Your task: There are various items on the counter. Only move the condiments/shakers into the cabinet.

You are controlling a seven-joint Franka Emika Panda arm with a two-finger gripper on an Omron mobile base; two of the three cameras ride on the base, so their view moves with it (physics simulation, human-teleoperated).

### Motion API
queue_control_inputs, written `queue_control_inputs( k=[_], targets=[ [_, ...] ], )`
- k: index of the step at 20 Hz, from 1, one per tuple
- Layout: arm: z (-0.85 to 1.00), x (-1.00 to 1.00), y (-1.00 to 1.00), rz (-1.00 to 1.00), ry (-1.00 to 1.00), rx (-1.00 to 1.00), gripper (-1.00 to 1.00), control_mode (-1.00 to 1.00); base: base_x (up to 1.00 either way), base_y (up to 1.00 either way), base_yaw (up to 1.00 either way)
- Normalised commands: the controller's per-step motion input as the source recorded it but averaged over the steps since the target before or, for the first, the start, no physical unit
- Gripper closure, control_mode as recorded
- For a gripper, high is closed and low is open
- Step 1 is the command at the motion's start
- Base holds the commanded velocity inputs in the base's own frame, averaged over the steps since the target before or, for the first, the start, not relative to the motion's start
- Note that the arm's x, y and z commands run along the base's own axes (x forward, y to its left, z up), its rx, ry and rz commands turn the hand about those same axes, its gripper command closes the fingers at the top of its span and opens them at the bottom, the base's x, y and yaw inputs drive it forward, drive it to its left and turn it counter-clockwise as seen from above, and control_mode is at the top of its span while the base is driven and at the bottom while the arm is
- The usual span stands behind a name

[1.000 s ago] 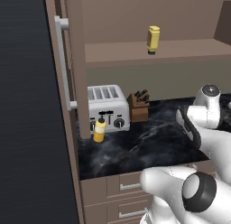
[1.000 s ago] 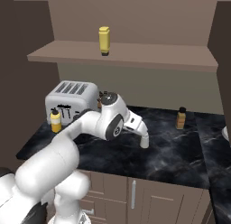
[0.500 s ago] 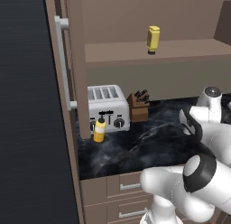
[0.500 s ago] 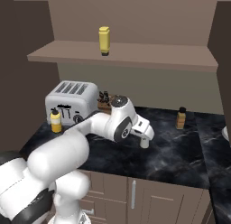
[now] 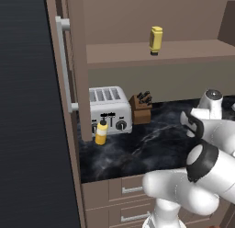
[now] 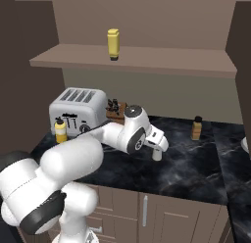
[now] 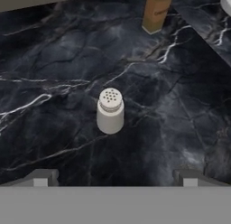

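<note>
— So, from the left base view, what's the room like?

— Black marble-patterned bench (image 5: 137,153) with white veins, brown drawers (image 5: 124,191) with silver handles below. Above it, a brown wall cabinet, its door (image 5: 78,61) swung open, long silver bar handle (image 5: 65,66) on it. A yellow squeeze bottle (image 5: 155,40) stands upright on the cabinet shelf (image 5: 183,51). On the bench, a silver four-slot toaster (image 5: 109,109), a brown knife block (image 5: 141,108) just beside it, and a squat yellow bottle (image 5: 101,132) in front of the toaster's left end.

— And the right base view?

— Same bench (image 6: 186,168), same shelf (image 6: 147,63) with the squeeze bottle (image 6: 113,43). Toaster (image 6: 78,109) at the left, the yellow bottle (image 6: 61,130) before it. A small brownish bottle (image 6: 196,128) with a dark cap stands well apart, to the right near the wall. The gripper (image 6: 157,150) hangs low over the middle of the bench.

— Any writing to read?

— None I can make out. The brownish bottle carries a faint mark in the hand view, too blurred to read.

— Hand view, then?

— A pale grey shaker (image 7: 110,110) with a perforated top stands upright on the marble (image 7: 54,83), ahead of the jaws and roughly centred between the two fingertips (image 7: 41,178), not touching either. The jaws stand wide apart, holding nothing. The brownish bottle (image 7: 156,11) is farther off, at the top edge.
</note>
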Motion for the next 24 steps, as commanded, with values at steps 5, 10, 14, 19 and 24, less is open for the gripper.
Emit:
queue_control_inputs(
  k=[5,10,14,19,24],
  targets=[
    [-0.18,0.10,-0.15,0.00,0.00,0.00,-1.00,-1.00,0.00,0.00,0.00],
    [-0.11,0.06,-0.16,0.00,0.00,0.00,-1.00,-1.00,0.00,0.00,0.00],
    [-0.10,0.18,-0.03,0.00,0.00,0.02,-1.00,-1.00,0.00,0.00,0.00],
    [-0.10,0.19,-0.02,0.00,-0.01,0.04,-1.00,-1.00,0.00,0.00,0.00],
    [-0.11,0.15,-0.09,0.00,-0.01,0.01,-1.00,-1.00,0.00,0.00,0.00]
  ],
)
